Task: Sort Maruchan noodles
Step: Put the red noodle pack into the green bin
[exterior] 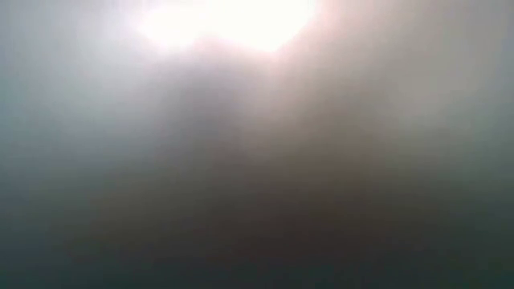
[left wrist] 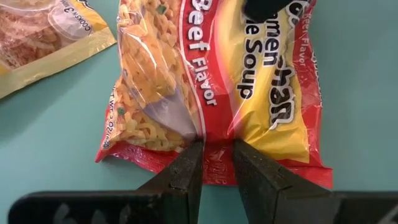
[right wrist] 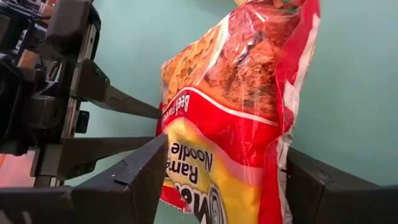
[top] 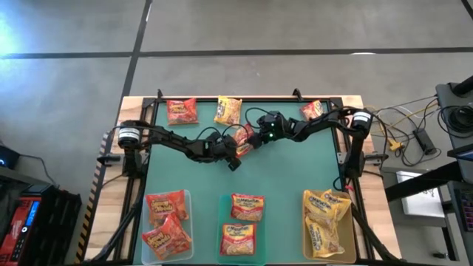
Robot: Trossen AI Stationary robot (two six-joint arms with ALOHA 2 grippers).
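Observation:
A red-and-yellow beef-flavor Maruchan noodles packet (top: 244,137) is at the middle of the green mat, between both grippers. My left gripper (left wrist: 217,152) is part open at its end. My right gripper (right wrist: 224,158) is open, one finger on each side of the same packet (right wrist: 236,112). Three more packets lie flat along the far edge: red (top: 182,111), yellow (top: 228,111) and red (top: 312,111). The low view shows only a blur. My left gripper has the packet's red sealed end seam (left wrist: 216,155) at its middle, between the two fingertips (left wrist: 189,168). It slants down from the table's left. The packet reaches out beyond the fingers; whether its other end rests on the mat does not show. My right gripper: I cannot tell whether its fingers (right wrist: 146,165) touch the packet's side edges.
Three shallow bins stand along the near edge. The left bin (top: 185,198) holds red packets, the middle bin (top: 222,203) orange-red ones, the right bin (top: 305,244) yellow ones. A yellow packet (left wrist: 37,37) lies close beside the beef-flavor one. The mat's middle strip (top: 295,166) is bare.

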